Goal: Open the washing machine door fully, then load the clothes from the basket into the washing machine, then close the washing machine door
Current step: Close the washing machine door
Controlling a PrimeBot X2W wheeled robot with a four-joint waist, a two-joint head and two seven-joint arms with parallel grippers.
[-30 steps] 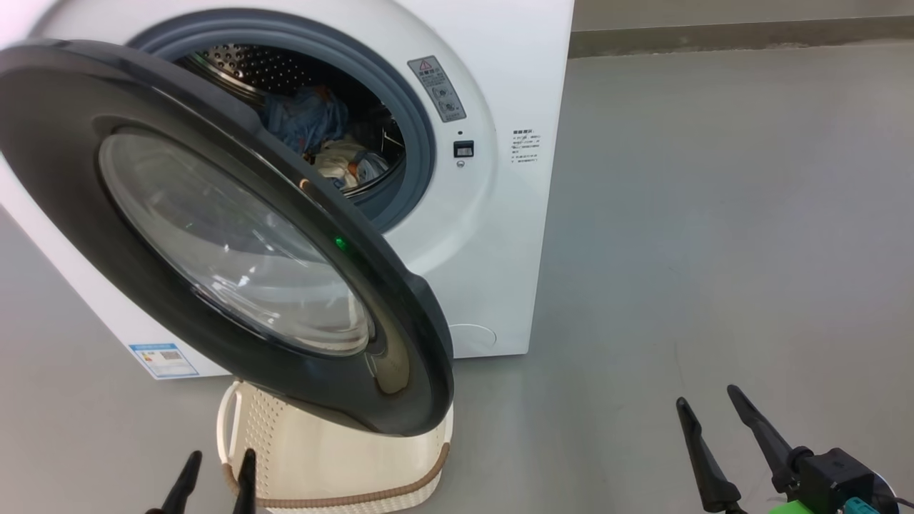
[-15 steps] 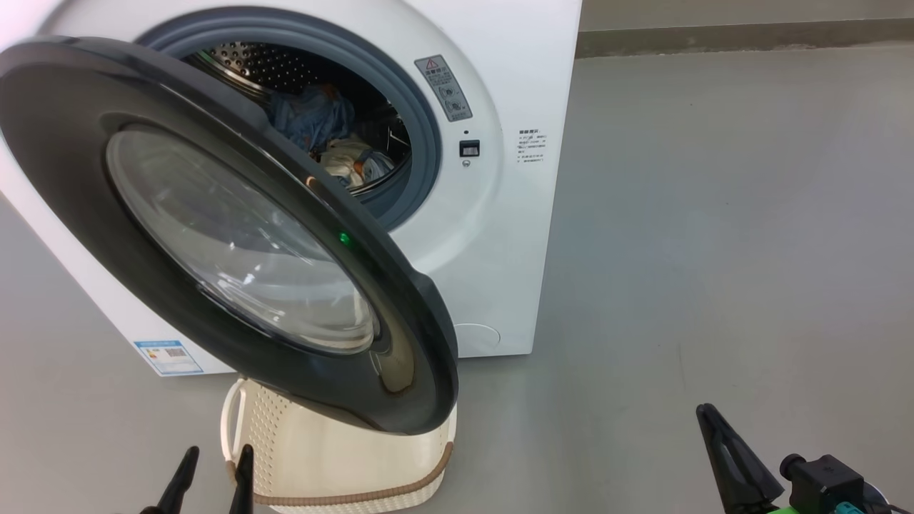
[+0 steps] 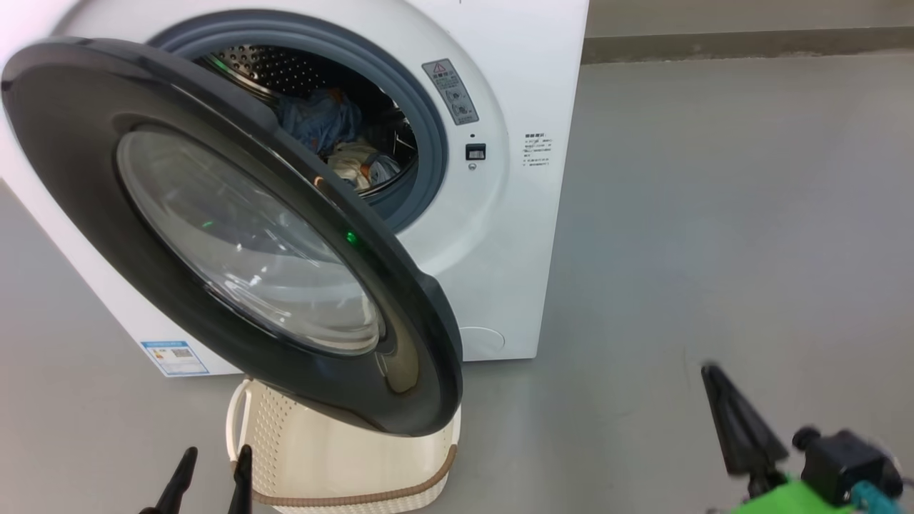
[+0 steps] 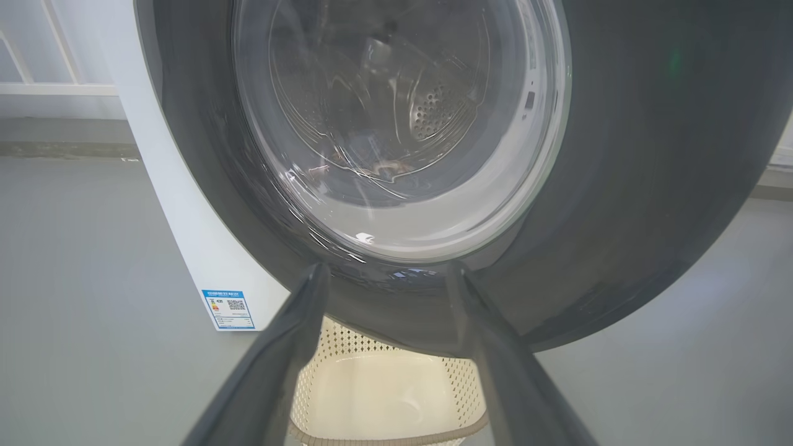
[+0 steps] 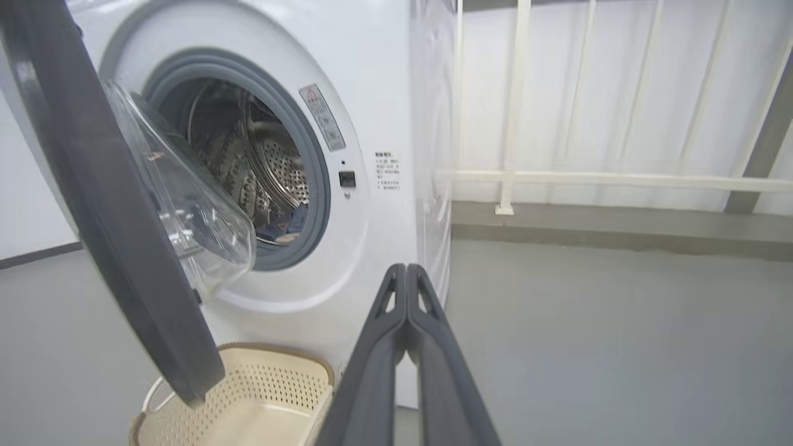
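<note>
Left pincer [image 3: 218, 452] sits spread by one oval, perforated cream plastic basket [image 3: 343, 464]; right pincer [image 5: 406, 267] is pressed together. One round, glossy black-rimmed washing machine door [image 3: 107, 235] hangs open. Two soft clothes [image 3: 321, 121], blue and cream, lie inside the washing machine [image 3: 514, 235].

Perhaps a test room: grey floor [image 3: 714, 214], railed wall [image 5: 619, 93], washing machine [image 3: 528, 71].

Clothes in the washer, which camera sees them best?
The head view: the blue and cream clothes lie in plain sight in the drum, past the open door. The right wrist view catches a small strip of the clothes. In the left wrist view the door blurs whatever lies behind.
</note>
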